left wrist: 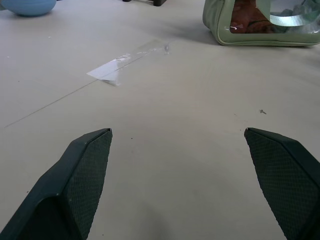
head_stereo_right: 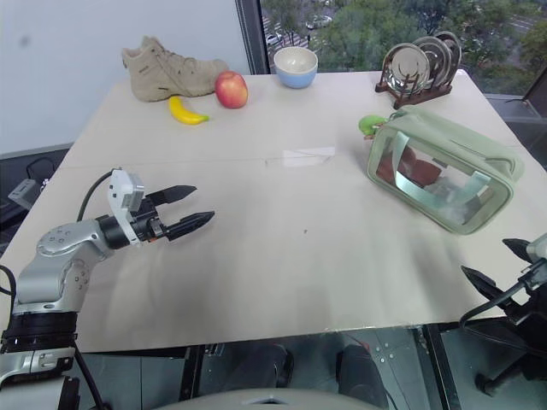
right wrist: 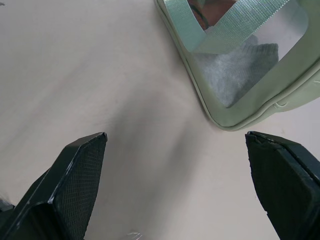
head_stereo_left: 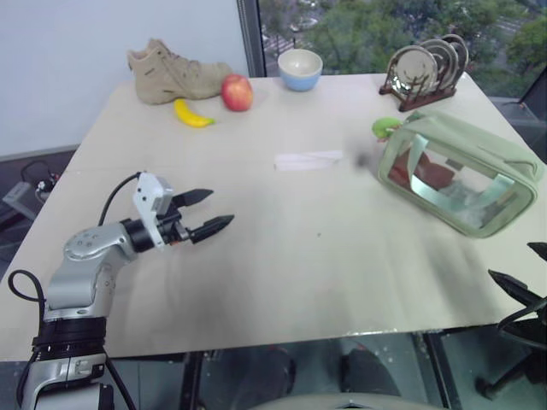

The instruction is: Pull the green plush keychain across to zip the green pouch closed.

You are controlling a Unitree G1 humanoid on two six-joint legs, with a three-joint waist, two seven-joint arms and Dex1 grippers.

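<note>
Green pouch point(head_stereo_left: 457, 171) lies on our right side of the table point(head_stereo_left: 282, 256), green plush keychain point(head_stereo_left: 385, 128) at its far left corner. Our left gripper point(head_stereo_left: 209, 213) and right gripper point(head_stereo_right: 504, 265) hover spread and empty, the left well apart from both, the right close to the pouch.
</note>
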